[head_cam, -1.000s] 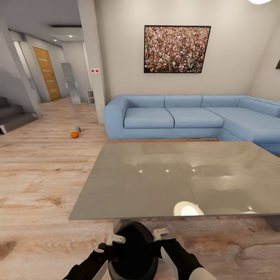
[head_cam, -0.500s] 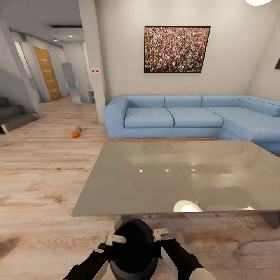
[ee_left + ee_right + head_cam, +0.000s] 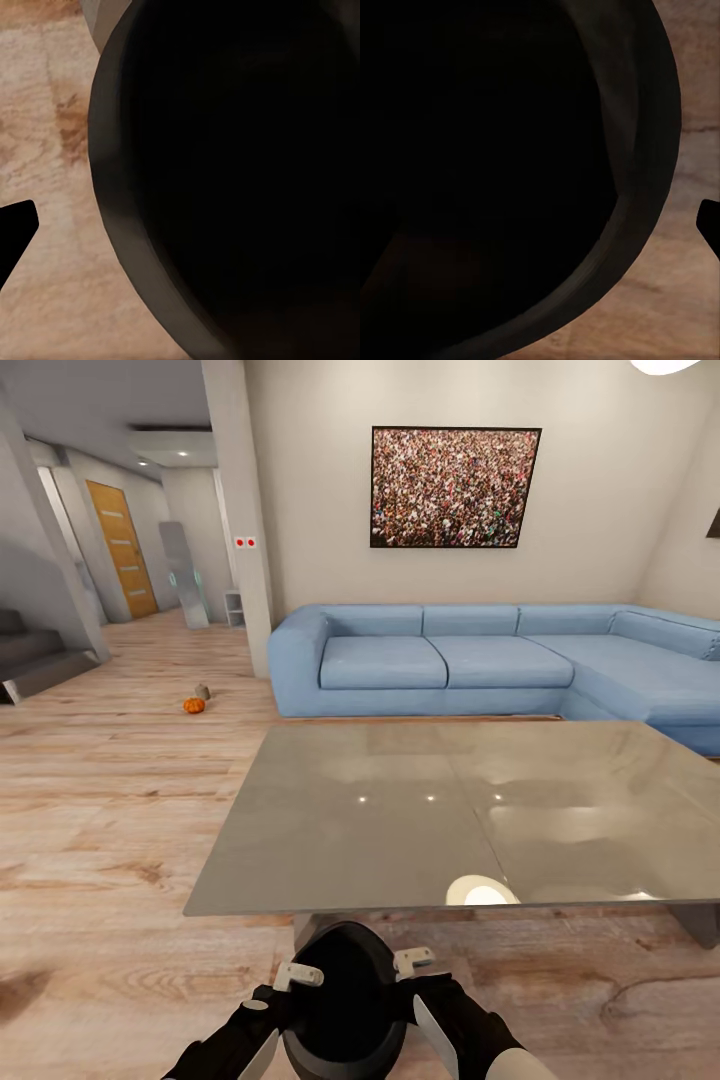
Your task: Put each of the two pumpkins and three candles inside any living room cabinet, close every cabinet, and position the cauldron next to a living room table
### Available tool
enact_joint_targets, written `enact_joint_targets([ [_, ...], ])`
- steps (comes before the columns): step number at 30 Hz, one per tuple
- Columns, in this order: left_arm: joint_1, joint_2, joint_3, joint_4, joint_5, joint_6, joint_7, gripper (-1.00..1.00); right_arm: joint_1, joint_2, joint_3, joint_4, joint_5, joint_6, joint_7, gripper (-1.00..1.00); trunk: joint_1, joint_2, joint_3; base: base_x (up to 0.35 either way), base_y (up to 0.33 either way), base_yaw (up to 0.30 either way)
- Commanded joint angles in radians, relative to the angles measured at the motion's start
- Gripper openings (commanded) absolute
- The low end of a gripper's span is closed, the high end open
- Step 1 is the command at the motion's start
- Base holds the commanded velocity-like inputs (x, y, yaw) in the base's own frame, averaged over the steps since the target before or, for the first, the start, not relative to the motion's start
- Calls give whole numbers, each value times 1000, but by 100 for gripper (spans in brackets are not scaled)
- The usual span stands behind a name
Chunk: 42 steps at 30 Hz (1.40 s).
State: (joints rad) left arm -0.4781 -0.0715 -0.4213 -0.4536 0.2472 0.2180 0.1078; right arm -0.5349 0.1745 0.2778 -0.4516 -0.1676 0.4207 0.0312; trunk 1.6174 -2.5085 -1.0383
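Low in the head view, both arms hold a black cauldron (image 3: 345, 1000) by its rim, just in front of the near edge of a grey glossy table (image 3: 450, 810). My left gripper (image 3: 296, 976) grips the rim on one side and my right gripper (image 3: 412, 962) on the other. The wrist views look at the cauldron's dark wall (image 3: 240, 172) (image 3: 495, 165), with one finger (image 3: 15, 232) outside it. Far off on the floor lies one orange pumpkin (image 3: 193, 705), and a grey candle (image 3: 202, 691) stands just behind it. The cabinet is out of view.
A blue corner sofa (image 3: 450, 660) stands behind the table under a framed picture. A wall pillar (image 3: 240, 510) separates the room from a hallway with an orange door (image 3: 120, 550). Steps (image 3: 30, 660) rise at the far left. Open wood floor lies to the left of the table.
The whole view shifted very slightly a second ago, then held still. The cauldron stays gripped between both grippers in the same place.
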Motion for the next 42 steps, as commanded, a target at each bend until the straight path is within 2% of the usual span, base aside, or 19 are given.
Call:
enact_joint_targets([
  [1, -1, 1, -8, -2, 11, 4, 9, 100, 0, 0, 1, -1, -7, 4, -2, 100, 0, 0, -1, 0, 0, 0],
  [7, -1, 1, -8, -2, 11, 5, 9, 100, 0, 0, 1, -1, -7, 4, -2, 100, -3, 1, 22, 0, 0, 0],
  [11, -1, 1, -8, -2, 11, 5, 9, 100, 0, 0, 1, -1, -7, 4, -2, 100, -3, 1, 22, 0, 0, 0],
  [15, -1, 1, -9, -1, 11, 6, 9, 100, 0, 0, 1, -1, -8, 4, -2, 100, -5, 2, 38, 0, 0, 0],
  [42, -1, 1, -9, -1, 11, 6, 9, 100, 0, 0, 1, -1, -9, 4, -2, 100, -5, 2, 38, -44, 0, 0],
])
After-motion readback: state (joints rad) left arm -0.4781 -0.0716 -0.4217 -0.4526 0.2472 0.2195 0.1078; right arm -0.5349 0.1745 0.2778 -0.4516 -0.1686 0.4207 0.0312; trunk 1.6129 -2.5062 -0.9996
